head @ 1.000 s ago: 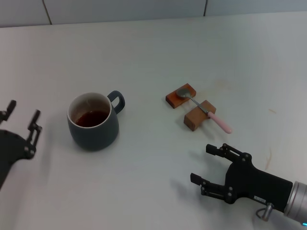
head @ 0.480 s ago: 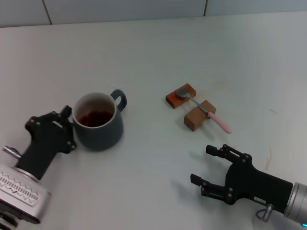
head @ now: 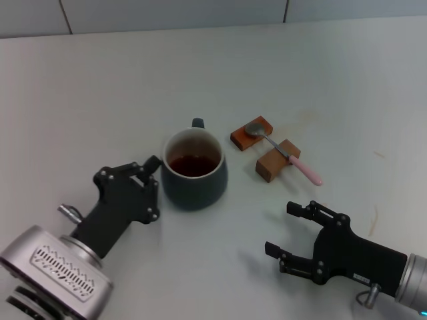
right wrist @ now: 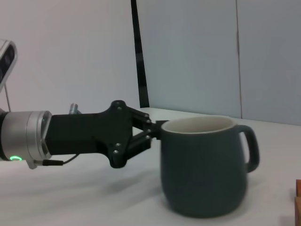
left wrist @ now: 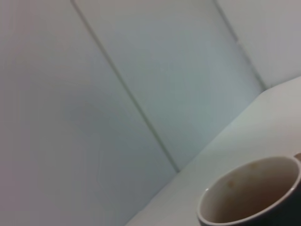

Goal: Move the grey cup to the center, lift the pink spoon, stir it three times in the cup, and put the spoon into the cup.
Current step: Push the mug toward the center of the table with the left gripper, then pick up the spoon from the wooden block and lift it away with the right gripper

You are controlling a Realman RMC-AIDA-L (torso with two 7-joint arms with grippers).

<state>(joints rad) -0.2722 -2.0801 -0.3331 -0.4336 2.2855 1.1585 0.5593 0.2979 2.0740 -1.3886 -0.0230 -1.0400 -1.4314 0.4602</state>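
The grey cup [head: 195,175], with dark liquid in it, stands near the table's middle, its handle turned to the far side. It also shows in the right wrist view [right wrist: 203,165] and its rim in the left wrist view [left wrist: 249,193]. My left gripper [head: 155,189] is shut, and its fingertips [right wrist: 159,125] touch the cup's left wall. The pink spoon [head: 293,162] lies across two wooden blocks to the right of the cup, bowl on the far block. My right gripper [head: 280,228] is open and empty, near the front edge below the spoon.
Two brown wooden blocks [head: 252,133] [head: 275,162] carry the spoon just right of the cup. The white table [head: 200,67] runs back to a tiled wall.
My left gripper came in from the left edge, met the cup and moved it right towards the middle. The cup's handle turned from the right to the far side. The right arm stayed still.
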